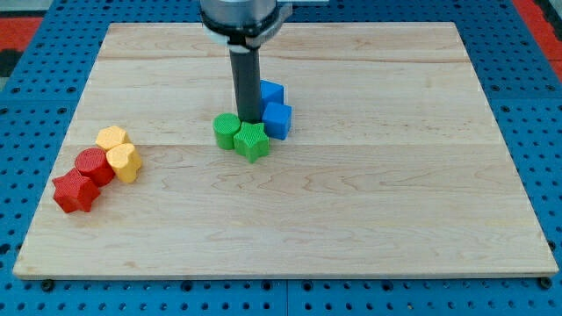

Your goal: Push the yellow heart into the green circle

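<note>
The yellow heart lies at the view's left, touching a red circle. The green circle sits near the board's middle, touching a green star on its right. My tip stands just behind the green star and right of the green circle, close to both. The yellow heart is far to the left of my tip.
A yellow hexagon-like block sits above the heart. A red star lies at the lower left of the red circle. Two blue blocks stand right of my tip. The wooden board lies on a blue pegboard.
</note>
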`<move>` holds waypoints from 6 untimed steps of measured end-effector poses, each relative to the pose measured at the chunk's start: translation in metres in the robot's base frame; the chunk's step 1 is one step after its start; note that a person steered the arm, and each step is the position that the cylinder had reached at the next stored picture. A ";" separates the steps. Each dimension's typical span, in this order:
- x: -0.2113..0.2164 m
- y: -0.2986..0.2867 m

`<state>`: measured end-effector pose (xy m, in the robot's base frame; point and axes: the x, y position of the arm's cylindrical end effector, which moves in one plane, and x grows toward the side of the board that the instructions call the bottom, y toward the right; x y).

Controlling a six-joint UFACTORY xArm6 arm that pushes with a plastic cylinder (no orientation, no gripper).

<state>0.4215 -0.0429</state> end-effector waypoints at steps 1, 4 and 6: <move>0.032 0.012; 0.065 -0.028; 0.089 -0.113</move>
<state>0.5104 -0.1561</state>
